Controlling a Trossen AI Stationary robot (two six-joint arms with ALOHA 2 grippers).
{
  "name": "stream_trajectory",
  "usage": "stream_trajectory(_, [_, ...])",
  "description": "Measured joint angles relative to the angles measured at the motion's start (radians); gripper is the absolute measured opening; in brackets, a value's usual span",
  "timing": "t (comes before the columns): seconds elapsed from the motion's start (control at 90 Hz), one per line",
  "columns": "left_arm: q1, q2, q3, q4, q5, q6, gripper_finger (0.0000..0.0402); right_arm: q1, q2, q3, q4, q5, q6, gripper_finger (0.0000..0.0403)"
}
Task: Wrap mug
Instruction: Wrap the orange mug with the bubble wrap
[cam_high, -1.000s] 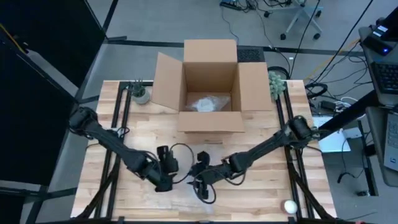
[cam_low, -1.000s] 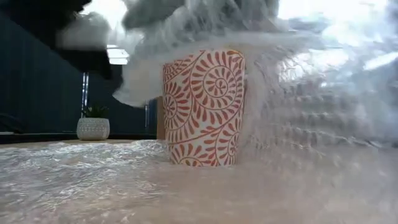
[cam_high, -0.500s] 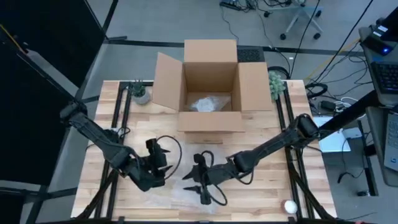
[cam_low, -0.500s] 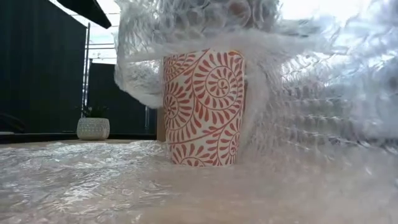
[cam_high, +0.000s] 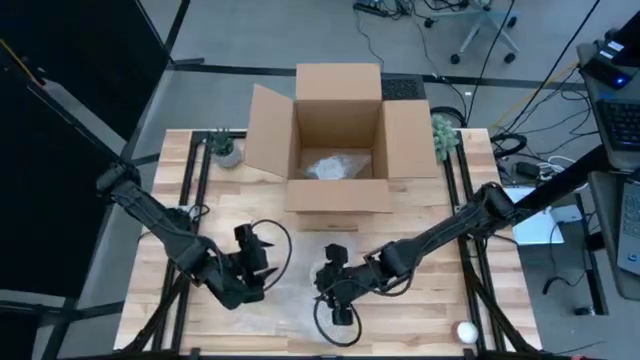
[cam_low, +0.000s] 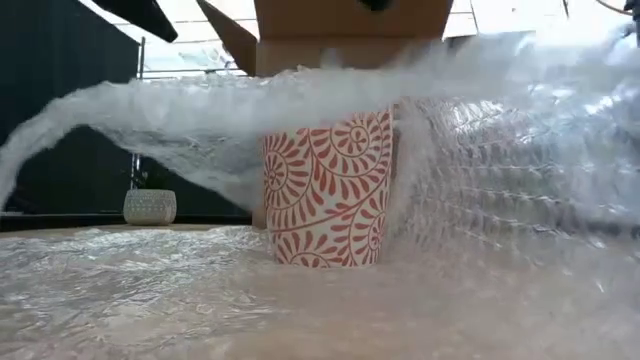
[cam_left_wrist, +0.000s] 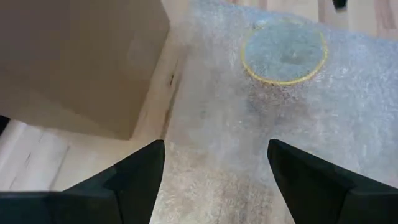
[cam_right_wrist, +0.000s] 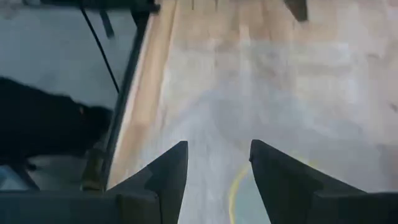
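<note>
1. A white mug with an orange-red swirl pattern (cam_low: 328, 190) stands upright on the light wooden slatted table (cam_high: 430, 215), near its front edge, between the two dark arms.
2. A clear sheet of bubble wrap (cam_low: 500, 190) lies under the mug and is draped over its top, sagging out to either side in the low view.
3. Through the wrap, the left wrist view shows the mug's round rim (cam_left_wrist: 284, 53) as a yellowish ring.
4. The left gripper (cam_high: 262, 275) hovers low over the table just beside the wrap, its two dark fingers (cam_left_wrist: 134, 177) spread apart and holding nothing.
5. The right gripper (cam_high: 338, 303) hangs directly above the covered mug; its fingers (cam_right_wrist: 163, 174) are parted, with nothing between them.
6. An open brown cardboard box (cam_high: 340, 140) sits at the back centre of the table, flaps out, with a crumpled clear bundle (cam_high: 328, 167) inside.
7. A small potted plant (cam_high: 225, 148) stands left of the box, another (cam_high: 445, 133) to its right.
8. A small white ball (cam_high: 467, 331) rests at the front right corner.
</note>
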Motion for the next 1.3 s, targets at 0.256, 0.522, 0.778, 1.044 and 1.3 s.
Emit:
stream_trajectory(0.256, [0.0,0.0,0.0,-0.039,0.0,0.012,0.0273,-0.001,0.038,0.096,-0.093,-0.008,0.055,0.016])
stream_trajectory(0.522, [0.007,0.0,0.0,-0.059,-0.005,0.014,0.0273,-0.011,0.171,0.195,-0.282,-0.106,0.018,0.016])
stream_trajectory(0.778, [0.007,0.0,-0.009,-0.055,-0.005,0.013,0.0273,-0.041,0.22,0.23,-0.321,-0.106,0.024,0.016])
stream_trajectory(1.044, [0.007,0.001,-0.049,-0.038,-0.004,-0.024,0.0273,-0.044,0.322,0.231,-0.293,-0.11,0.027,0.016])
stream_trajectory(1.3, [0.007,0.001,-0.106,0.061,0.0,-0.049,0.0273,-0.045,0.371,0.231,-0.28,-0.106,0.027,0.016])
